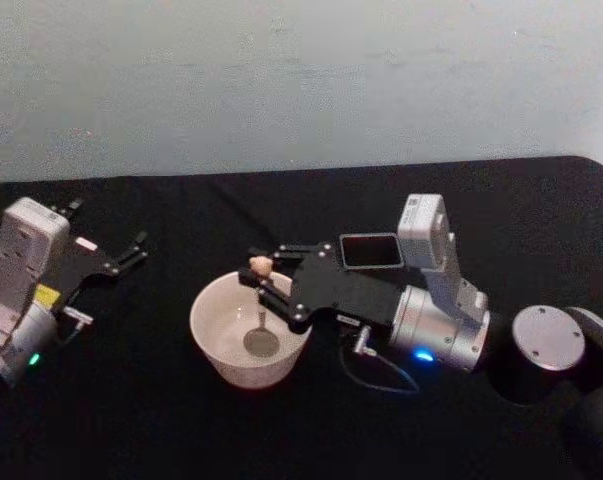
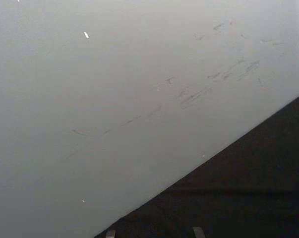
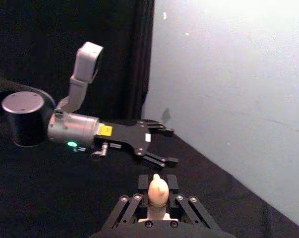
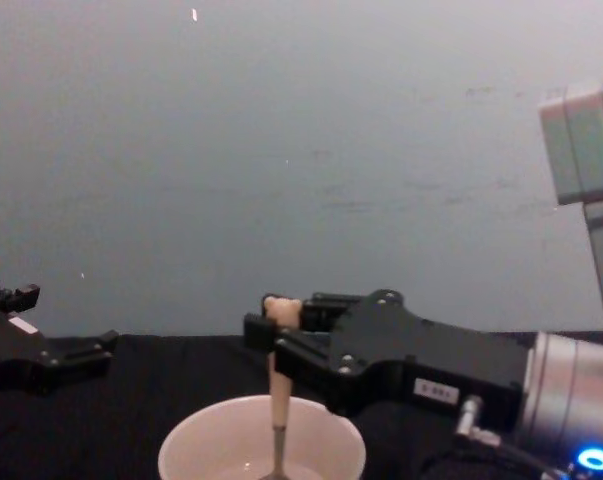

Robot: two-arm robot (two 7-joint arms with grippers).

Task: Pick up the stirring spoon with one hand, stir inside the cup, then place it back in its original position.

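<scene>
Two tools on the black counter, with a pale wall behind at 12 o'clock.

- Cup sits left of centre, with bare cloth all round it.
- Dark square holder is at 2 o'clock from the cup, near it but apart. In the head view the right tool's black body lies across the line between the two, overlapping the holder's near corner.
- A thin cable loop hangs under the right wrist, at 4 o'clock from the cup.
- Left tool is parked at 10 o'clock from the cup, well apart. Its fingers are spread and hold nothing.
- Right tool reaches in from 3 o'clock and hangs over the cup's far rim. Its fingers are pinching the stirring spoon on the cream handle, just under the bear head.
- The spoon stands close to upright, its bowl low inside the cup. I cannot tell whether the bowl touches the cup's floor.
</scene>
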